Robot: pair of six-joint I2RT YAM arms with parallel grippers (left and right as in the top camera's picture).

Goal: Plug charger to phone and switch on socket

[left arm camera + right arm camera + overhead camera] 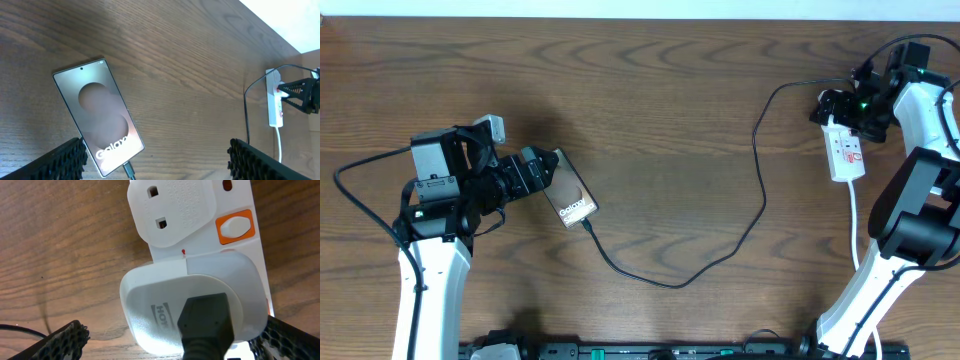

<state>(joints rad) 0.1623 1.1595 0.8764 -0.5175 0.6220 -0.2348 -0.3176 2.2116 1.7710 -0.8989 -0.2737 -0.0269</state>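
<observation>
The phone (576,201) lies screen up on the table, "Galaxy" lettering showing; it also shows in the left wrist view (97,112). The charger cable (750,215) has its tip plugged into the phone's lower end (129,170) and loops right and up to the socket strip (846,150). My left gripper (535,175) is open, its fingers (157,162) apart, with the phone's lower end by the left finger. My right gripper (837,108) is open over the strip's far end, straddling a white adapter (165,290) with a black connector (205,322). An orange-framed switch (235,227) sits beside it.
An empty socket (170,210) lies beyond the adapter on the strip. The strip's white cord (857,215) runs down beside the right arm's base. The strip and right gripper also show far right in the left wrist view (274,97). A wall edge runs along the table's back.
</observation>
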